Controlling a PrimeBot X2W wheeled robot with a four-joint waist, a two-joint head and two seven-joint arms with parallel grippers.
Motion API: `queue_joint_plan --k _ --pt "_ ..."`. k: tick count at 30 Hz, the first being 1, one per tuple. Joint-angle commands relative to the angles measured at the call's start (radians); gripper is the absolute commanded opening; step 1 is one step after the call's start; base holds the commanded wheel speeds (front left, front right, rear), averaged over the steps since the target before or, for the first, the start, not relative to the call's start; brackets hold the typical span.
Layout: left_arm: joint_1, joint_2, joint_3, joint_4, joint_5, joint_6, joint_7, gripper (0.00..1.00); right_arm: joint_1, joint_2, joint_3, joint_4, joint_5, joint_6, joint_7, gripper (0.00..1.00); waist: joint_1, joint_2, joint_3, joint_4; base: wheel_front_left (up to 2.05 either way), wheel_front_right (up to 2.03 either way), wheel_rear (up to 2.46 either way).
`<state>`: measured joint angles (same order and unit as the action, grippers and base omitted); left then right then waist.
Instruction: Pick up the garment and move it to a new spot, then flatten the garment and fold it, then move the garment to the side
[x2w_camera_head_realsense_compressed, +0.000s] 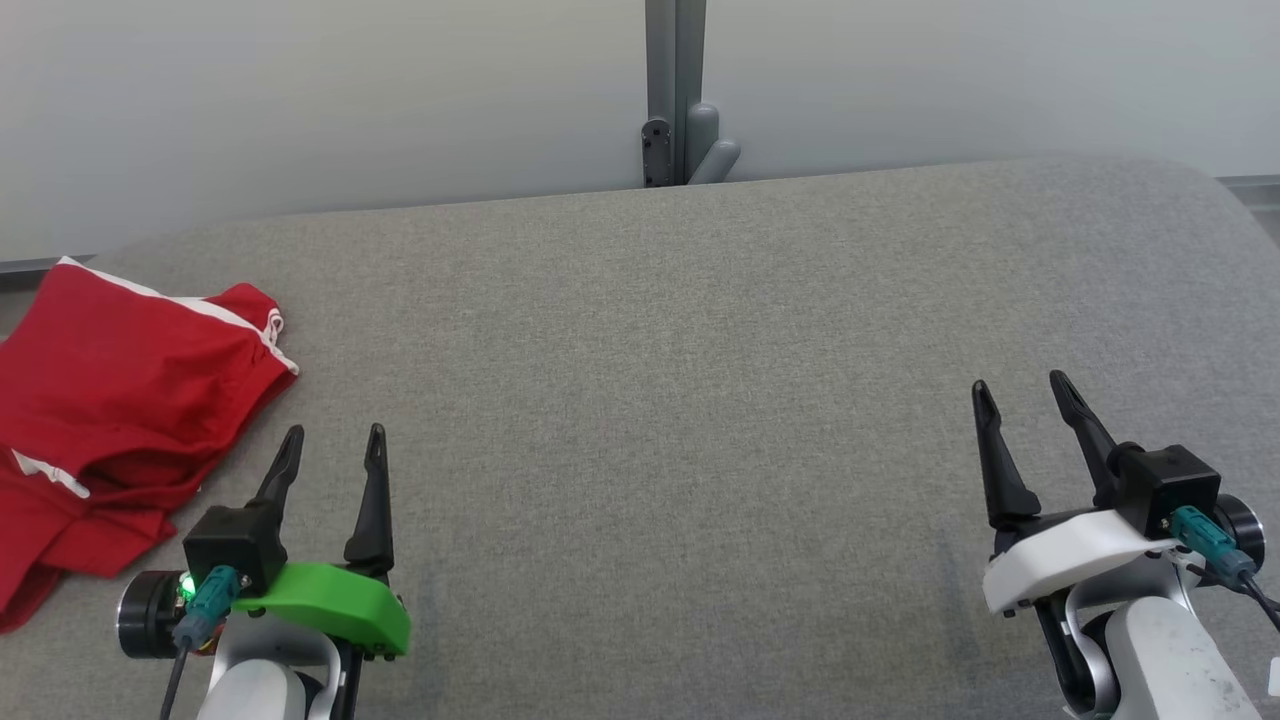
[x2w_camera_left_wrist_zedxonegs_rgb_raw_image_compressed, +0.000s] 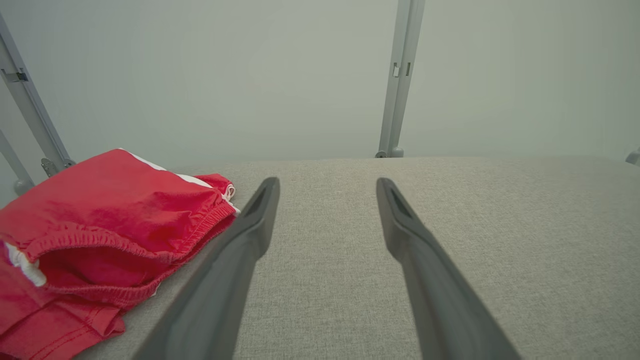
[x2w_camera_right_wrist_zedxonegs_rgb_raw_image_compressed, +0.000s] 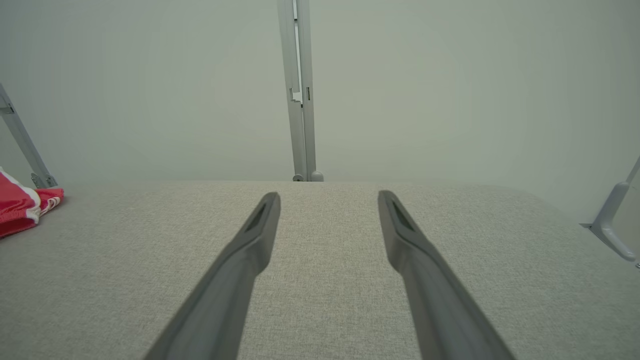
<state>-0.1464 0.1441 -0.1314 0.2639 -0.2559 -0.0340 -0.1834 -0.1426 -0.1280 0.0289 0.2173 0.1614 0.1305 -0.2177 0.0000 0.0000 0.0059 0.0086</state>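
Observation:
A red garment (x2w_camera_head_realsense_compressed: 110, 400) with white trim lies rumpled at the left edge of the grey fabric surface (x2w_camera_head_realsense_compressed: 680, 380). In the left wrist view the garment (x2w_camera_left_wrist_zedxonegs_rgb_raw_image_compressed: 110, 225) shows its elastic waistband, just left of my fingers. My left gripper (x2w_camera_head_realsense_compressed: 333, 440) stands open, low on the left, a little to the right of the garment and apart from it. My right gripper (x2w_camera_head_realsense_compressed: 1020, 392) is open at the lower right, far from the cloth, nothing between its fingers. A red corner of the garment (x2w_camera_right_wrist_zedxonegs_rgb_raw_image_compressed: 22, 207) peeks in at the right wrist view's left edge.
A pale wall runs behind the surface, with a grey vertical post (x2w_camera_head_realsense_compressed: 675, 90) and its bracket at the back middle. Slanted grey frame struts (x2w_camera_left_wrist_zedxonegs_rgb_raw_image_compressed: 30, 110) stand behind the garment. The surface's far right corner is rounded (x2w_camera_head_realsense_compressed: 1200, 190).

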Motion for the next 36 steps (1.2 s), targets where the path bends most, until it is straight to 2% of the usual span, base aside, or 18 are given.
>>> queue_joint_plan --k 1,29,36 --pt "-0.007 0.009 -0.005 0.001 0.015 0.005 0.004 1.0 0.012 -0.001 -0.004 0.0 -0.018 0.0 -0.008 1.0 0.0 0.0 0.001 0.0 0.0 0.0 0.0" --pt "0.001 0.01 -0.011 0.002 -0.026 0.019 0.036 1.0 0.006 0.003 -0.003 0.013 0.049 0.0 -0.016 1.0 0.0 0.0 0.011 0.003 0.0 0.0 0.0" --pt "-0.014 0.004 -0.01 -0.002 -0.036 0.03 0.038 1.0 0.011 0.005 -0.011 0.002 0.048 0.0 -0.012 1.0 0.0 0.0 0.012 0.039 0.0 0.0 0.0"
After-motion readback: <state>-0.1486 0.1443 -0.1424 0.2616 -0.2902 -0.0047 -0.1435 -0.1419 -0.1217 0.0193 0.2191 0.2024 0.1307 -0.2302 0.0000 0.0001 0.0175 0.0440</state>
